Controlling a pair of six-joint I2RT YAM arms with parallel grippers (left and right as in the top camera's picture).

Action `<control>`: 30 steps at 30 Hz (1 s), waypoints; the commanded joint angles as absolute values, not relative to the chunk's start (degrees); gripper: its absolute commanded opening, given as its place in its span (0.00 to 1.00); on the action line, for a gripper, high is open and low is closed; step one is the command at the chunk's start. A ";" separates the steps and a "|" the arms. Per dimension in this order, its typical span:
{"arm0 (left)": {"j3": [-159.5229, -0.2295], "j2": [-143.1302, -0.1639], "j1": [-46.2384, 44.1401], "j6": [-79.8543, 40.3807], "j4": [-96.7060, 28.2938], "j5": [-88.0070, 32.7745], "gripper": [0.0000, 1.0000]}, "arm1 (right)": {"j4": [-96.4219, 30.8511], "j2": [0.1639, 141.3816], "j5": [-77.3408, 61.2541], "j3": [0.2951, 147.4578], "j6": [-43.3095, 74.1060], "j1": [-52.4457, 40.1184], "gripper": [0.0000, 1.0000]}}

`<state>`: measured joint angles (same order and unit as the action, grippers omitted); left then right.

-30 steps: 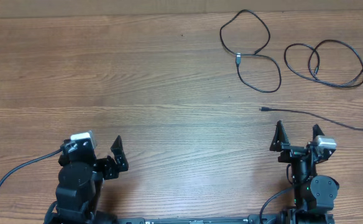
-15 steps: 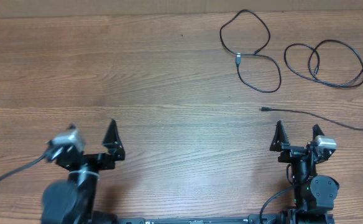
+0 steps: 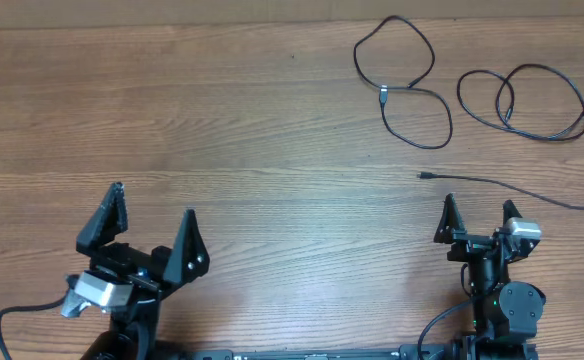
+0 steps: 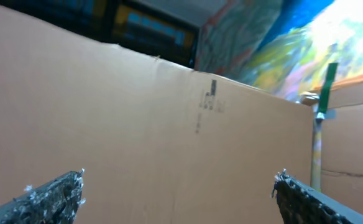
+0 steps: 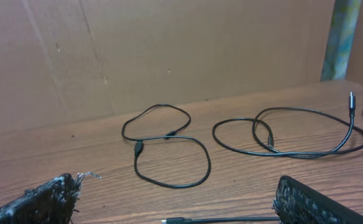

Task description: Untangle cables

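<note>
Cables (image 3: 383, 96) all black. Tabletop (image 3: 252, 130) mid-brown, streaky wood grain. Left gripper (image 3: 154, 200) and right gripper (image 3: 479, 201) black. Cardboard (image 5: 200, 43) at the tabletop's far edge plain tan.

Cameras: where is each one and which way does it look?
Overhead: above the table, looking down; left end effector, right end effector show.
Left wrist: on left arm, tilted up at cardboard; its fingertips show.
Right wrist: on right arm, looking low across the table; fingertips show.
Shared: overhead and right wrist see the cables.
</note>
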<state>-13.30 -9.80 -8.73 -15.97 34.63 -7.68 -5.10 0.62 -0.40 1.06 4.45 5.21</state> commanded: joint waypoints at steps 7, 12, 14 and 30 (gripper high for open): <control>-10.46 -8.62 -8.36 -11.55 36.56 -9.69 0.99 | -4.69 0.16 -0.05 0.45 4.23 5.43 1.00; -3.84 -1.26 -8.16 -11.57 40.47 -9.69 1.00 | -4.69 0.16 -0.05 0.45 4.23 5.43 1.00; -2.48 -0.19 -7.86 -11.64 41.85 -9.76 0.99 | -4.69 0.16 -0.05 0.45 4.23 5.43 1.00; -0.23 -0.19 -7.90 -10.24 29.95 -5.30 0.99 | -4.71 0.16 -0.05 0.45 4.23 5.43 1.00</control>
